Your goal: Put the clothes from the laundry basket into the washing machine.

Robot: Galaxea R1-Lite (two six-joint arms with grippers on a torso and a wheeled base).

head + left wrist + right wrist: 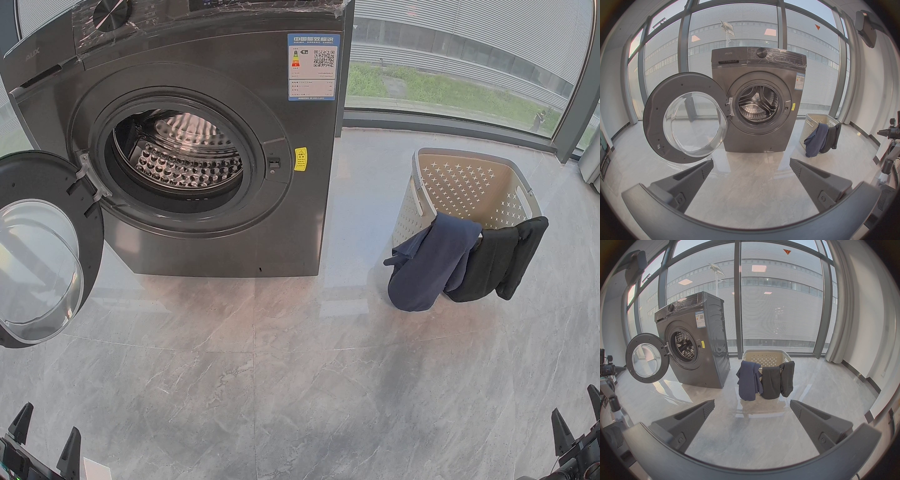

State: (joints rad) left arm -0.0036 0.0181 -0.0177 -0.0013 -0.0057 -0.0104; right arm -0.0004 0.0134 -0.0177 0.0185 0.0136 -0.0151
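Note:
A grey washing machine [206,144] stands at the left with its round door [44,250] swung wide and the drum [181,156] bare inside. To its right a beige laundry basket [469,187] sits on the floor. A navy garment [431,262] and a black garment [500,256] hang over its near rim. My left gripper [45,434] is low at the near left, open, with nothing in it. My right gripper [578,415] is low at the near right, open, holding nothing. In the wrist views both machine [757,100] and basket [765,360] lie well ahead of the fingers.
Pale stone floor [300,375] stretches between me, the machine and the basket. A glass wall [469,62] with a dark sill runs behind them. A curtain [843,302] hangs at the far right corner.

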